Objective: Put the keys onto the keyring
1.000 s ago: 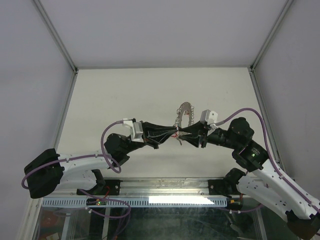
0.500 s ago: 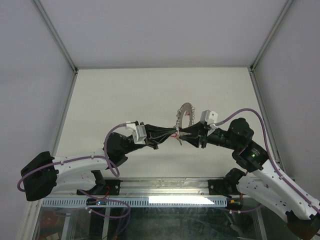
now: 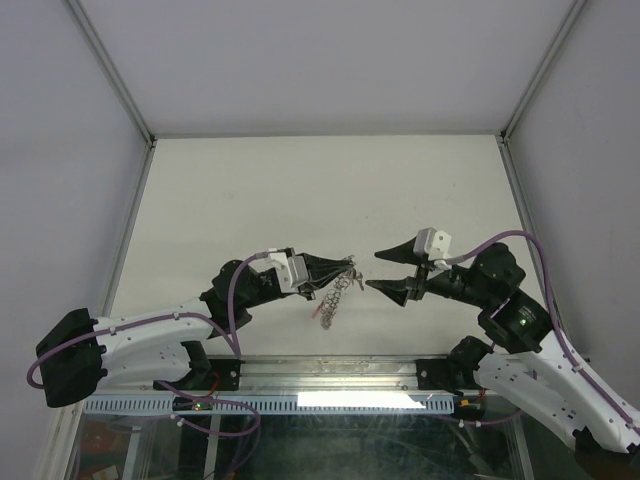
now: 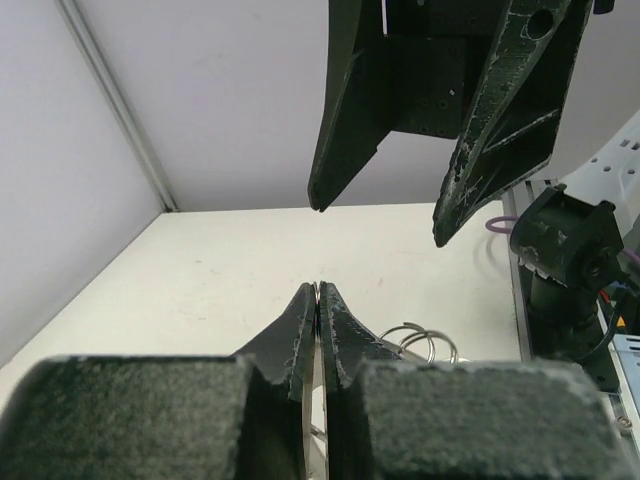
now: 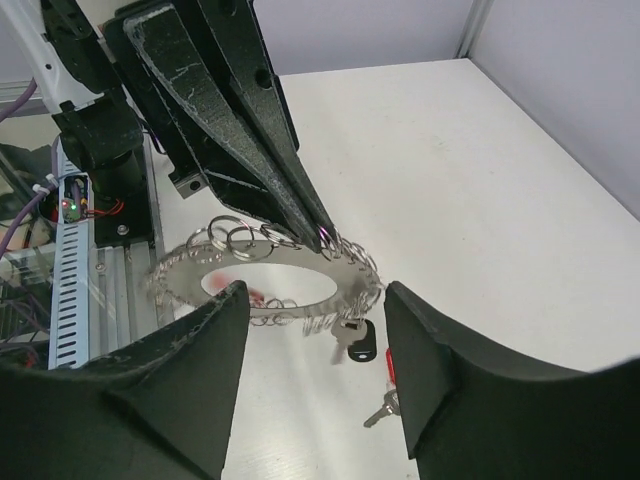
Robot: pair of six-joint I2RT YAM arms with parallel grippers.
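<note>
The keyring (image 3: pixel 338 286) is held pinched beneath the left pincer (image 3: pixel 352 266); the wide, empty right pincer (image 3: pixel 373 270) must be brought onto it.

From my station, the top external camera looked down from high above and behind the rig, far enough off to take in the whole table (image 3: pixel 250 190). The left wrist camera looked out along the left gripper (image 4: pixel 317 290) toward the right gripper (image 4: pixel 378 222), close ahead and facing it. The right wrist camera faced back the other way, close on that left gripper and the keyring (image 5: pixel 270 258). All three views shared the gap between the two grippers.
</note>
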